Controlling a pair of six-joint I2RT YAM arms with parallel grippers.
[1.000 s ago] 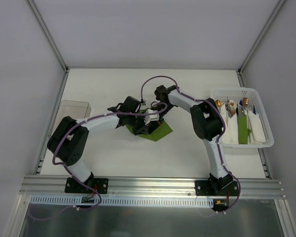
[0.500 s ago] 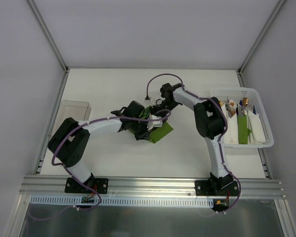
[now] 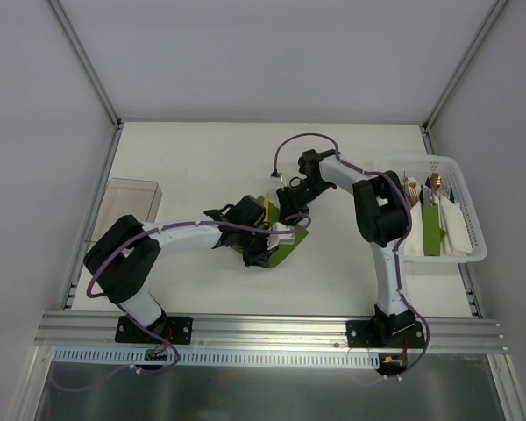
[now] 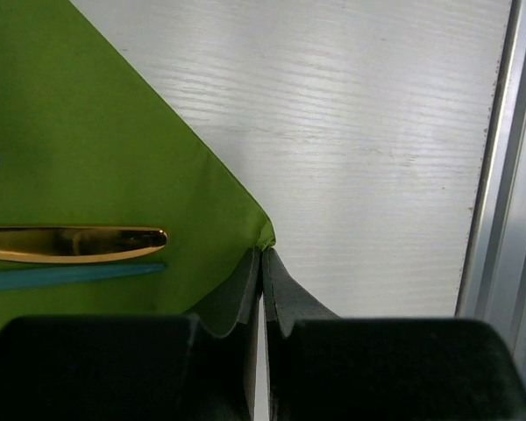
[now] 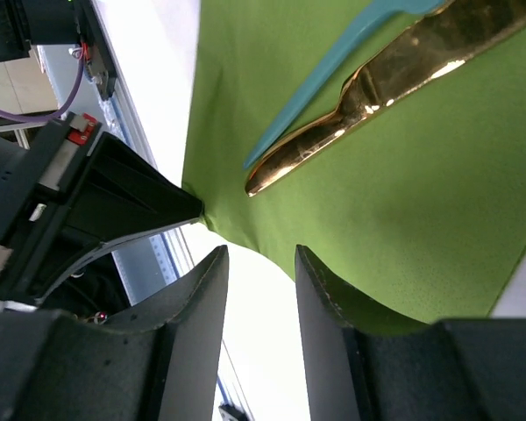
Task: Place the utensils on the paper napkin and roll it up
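The olive-green paper napkin (image 4: 105, 149) lies on the table at mid-field (image 3: 287, 250). A gold-coloured utensil (image 4: 70, 243) and a slim teal piece (image 4: 70, 276) lie on it side by side; both also show in the right wrist view, the gold one (image 5: 394, 70) and the teal one (image 5: 333, 53). My left gripper (image 4: 265, 253) is shut on the napkin's near corner and holds it lifted (image 3: 265, 246). My right gripper (image 5: 259, 267) is open over the napkin's edge (image 5: 403, 202), one fingertip (image 5: 320, 285) above the paper, holding nothing (image 3: 289, 210).
A white basket (image 3: 475, 254) at the right holds more utensils with orange-brown handles (image 3: 412, 187), white sheets (image 3: 460, 230) and another green napkin (image 3: 432, 230). A clear container (image 3: 127, 206) stands at the left edge. An aluminium rail (image 4: 500, 175) runs along the near table edge.
My left gripper has moved right and nearer with the napkin corner in it, pulling the napkin. My right gripper has shifted right and sits over the napkin's far side.
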